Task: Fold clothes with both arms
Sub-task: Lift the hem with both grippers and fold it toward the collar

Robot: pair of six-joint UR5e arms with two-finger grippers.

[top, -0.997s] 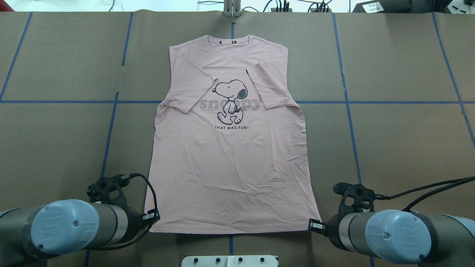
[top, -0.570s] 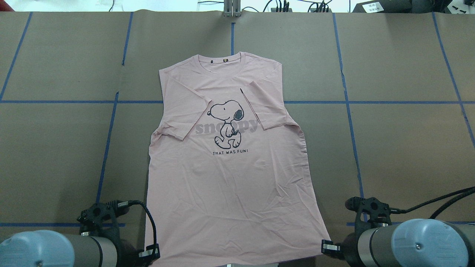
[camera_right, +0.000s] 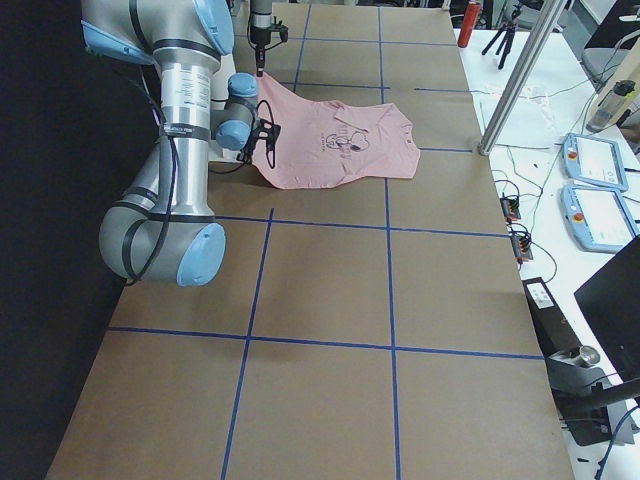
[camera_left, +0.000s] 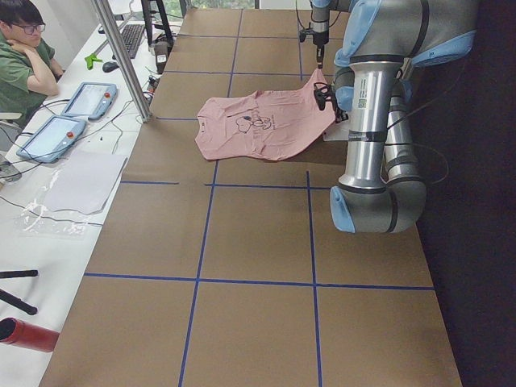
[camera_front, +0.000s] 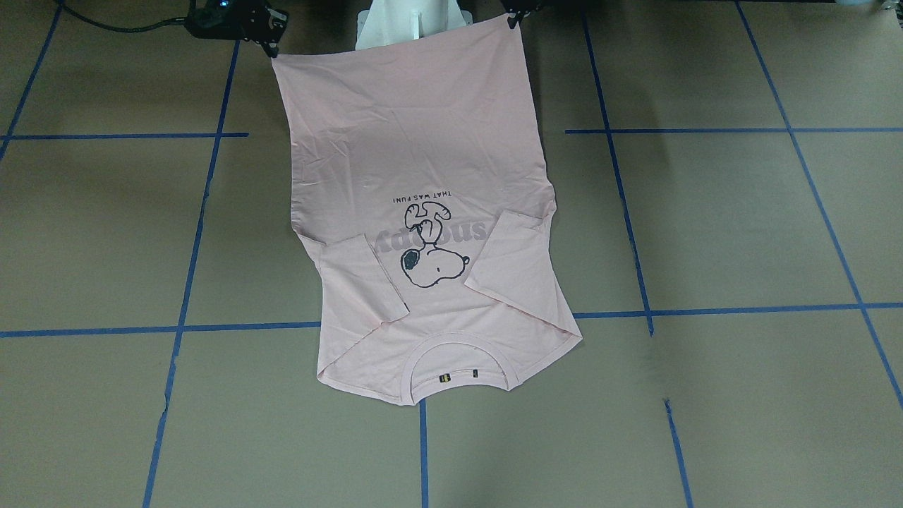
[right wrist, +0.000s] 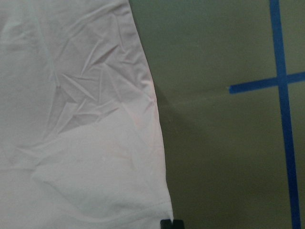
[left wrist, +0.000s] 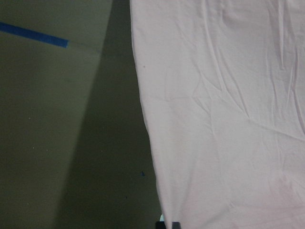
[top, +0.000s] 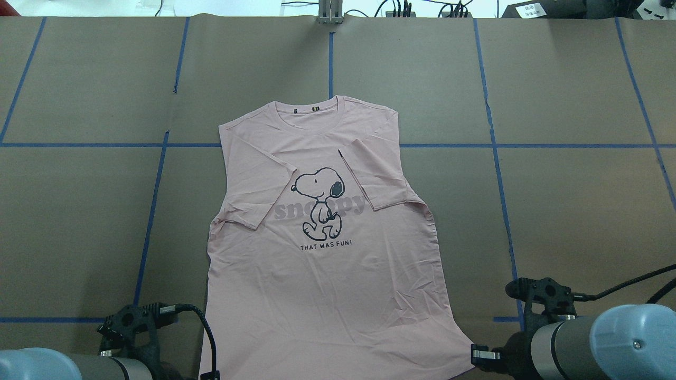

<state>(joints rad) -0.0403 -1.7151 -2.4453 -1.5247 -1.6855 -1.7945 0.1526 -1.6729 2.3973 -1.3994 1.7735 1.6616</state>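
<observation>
From across the table (camera_front: 741, 226): shows the pale pink T-shirt (camera_front: 423, 155) lying print-up, ribbed collar (camera_front: 458, 342) farthest from the robot, short sleeves (camera_front: 518, 271) turned in over the chest, hem drawn taut between right pincer (camera_front: 272, 49) and left pincer (camera_front: 513, 20), both clamped shut on a hem corner. Likely to skew the garment if pulled or lifted unevenly, and to shake those loose sleeves open. From overhead: confirms the right corner hold at the near edge and a slight slant in the body, with the black Snoopy print (top: 319, 203) unwrinkled. From the two ends: shows the near hem raised off the brown paper and the collar end resting flat; might bunch or drag there under friction. From the wrists: reveals thin, soft knit with fine creases, a clean straight side edge, matte paper and blue tape (right wrist: 281, 86) beyond. Could slip from such narrow tips, gripped so close to the very corner.
</observation>
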